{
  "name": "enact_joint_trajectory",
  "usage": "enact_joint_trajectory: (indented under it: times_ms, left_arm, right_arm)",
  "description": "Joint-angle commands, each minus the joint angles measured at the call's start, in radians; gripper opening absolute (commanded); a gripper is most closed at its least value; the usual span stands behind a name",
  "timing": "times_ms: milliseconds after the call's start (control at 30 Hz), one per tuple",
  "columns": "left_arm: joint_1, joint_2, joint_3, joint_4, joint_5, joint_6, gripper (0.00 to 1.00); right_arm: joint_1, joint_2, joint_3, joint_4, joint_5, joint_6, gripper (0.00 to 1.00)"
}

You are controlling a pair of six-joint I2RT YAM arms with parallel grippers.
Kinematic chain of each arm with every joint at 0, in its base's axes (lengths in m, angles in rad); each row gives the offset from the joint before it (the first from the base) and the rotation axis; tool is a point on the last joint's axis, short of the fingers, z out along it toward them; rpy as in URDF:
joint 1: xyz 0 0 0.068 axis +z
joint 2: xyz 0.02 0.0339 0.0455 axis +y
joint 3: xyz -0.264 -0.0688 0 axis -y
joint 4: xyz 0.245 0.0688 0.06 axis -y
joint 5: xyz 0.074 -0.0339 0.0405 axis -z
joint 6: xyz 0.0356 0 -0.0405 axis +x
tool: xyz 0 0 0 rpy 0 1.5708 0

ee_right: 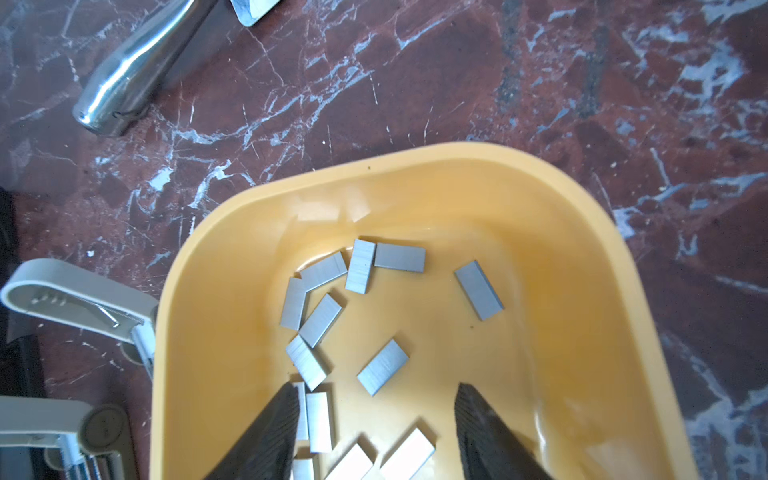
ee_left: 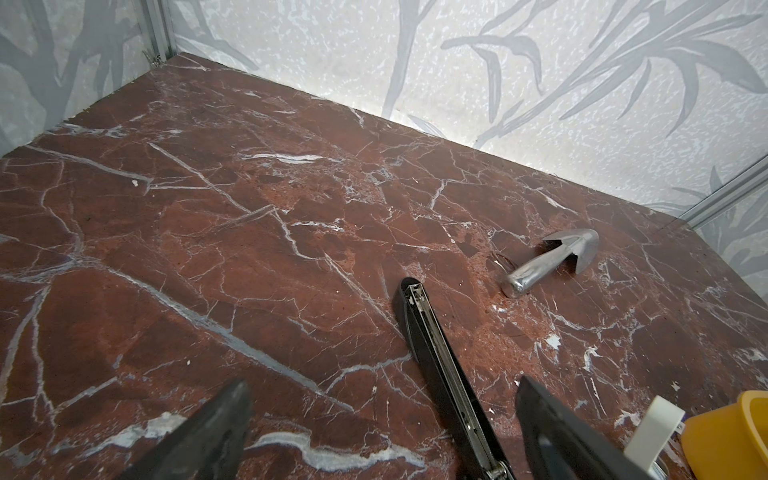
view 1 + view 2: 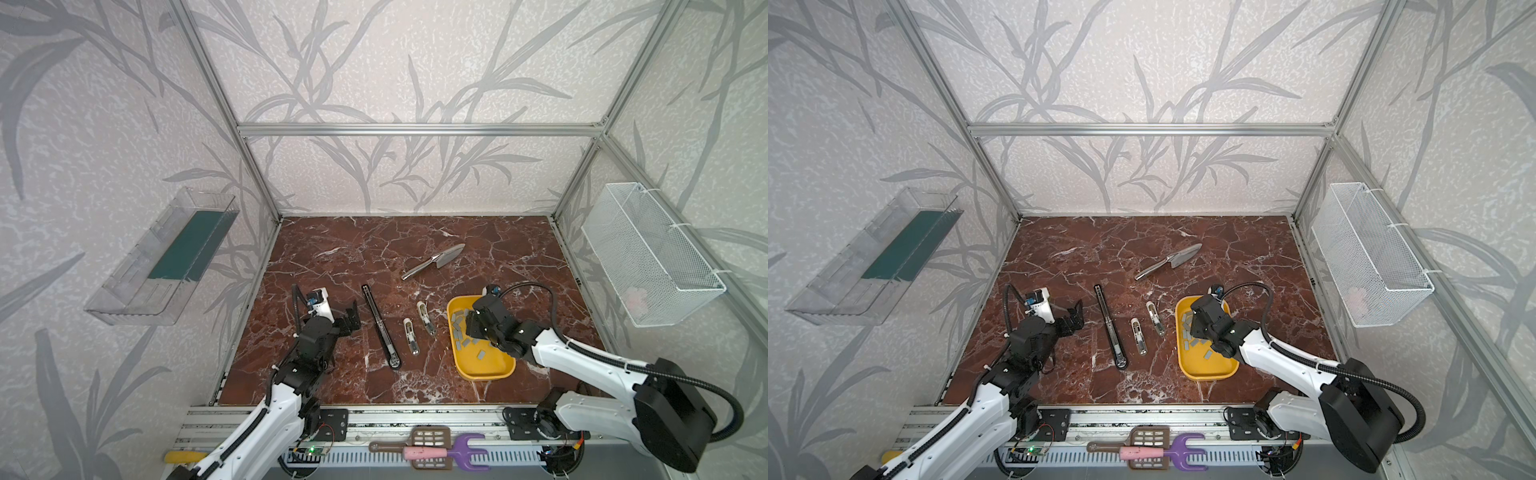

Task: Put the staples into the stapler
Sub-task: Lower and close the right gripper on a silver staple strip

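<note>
Several small grey staples (image 1: 382, 365) lie loose in a yellow tray (image 1: 415, 158), seen in both top views (image 3: 459, 329) (image 3: 1187, 331). My right gripper (image 1: 377, 388) hangs low over the tray (image 3: 484, 365), open, with nothing between its fingers; strips lie beside and under them. A long black stapler (image 3: 380, 326) (image 2: 440, 365) lies opened flat left of centre. Two small white staplers (image 3: 411, 336) (image 3: 426, 318) lie open between it and the tray. My left gripper (image 3: 352, 319) (image 2: 380, 384) stands wide open just left of the black stapler, holding nothing.
A shiny metal trowel (image 3: 434, 261) (image 2: 552, 262) lies behind the staplers. A white wire basket (image 3: 652, 257) hangs on the right wall and a clear bin (image 3: 166, 257) on the left. Plastic toy tools (image 3: 428, 451) rest on the front rail.
</note>
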State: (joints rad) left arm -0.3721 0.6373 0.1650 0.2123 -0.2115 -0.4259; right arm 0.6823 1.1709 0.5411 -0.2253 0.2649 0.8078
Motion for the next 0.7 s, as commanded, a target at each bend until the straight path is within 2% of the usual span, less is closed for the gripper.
enact_joint_trajectory:
  times_ms: [0, 133, 300, 500, 667]
  left_arm:
    - [-0.001, -0.019, -0.018, 0.013, 0.0, 0.003, 0.99]
    - [-0.001, -0.024, -0.021, 0.015, -0.002, 0.005, 0.99]
    - [0.0, -0.022, -0.021, 0.015, 0.001, 0.006, 0.99]
    - [-0.001, -0.025, -0.021, 0.015, -0.001, 0.005, 0.99]
    - [-0.001, -0.026, -0.022, 0.015, -0.002, 0.006, 0.99]
  right_arm:
    - [0.006, -0.008, -0.04, 0.035, -0.043, 0.115, 0.61]
    - [0.007, 0.049, -0.034, 0.064, -0.058, 0.15, 0.58]
    - [0.006, 0.153, 0.016, 0.072, -0.066, 0.118, 0.52]
    - [0.007, 0.238, 0.05, 0.081, -0.051, 0.099, 0.5]
    - [0.007, 0.277, 0.091, 0.051, -0.044, 0.064, 0.35]
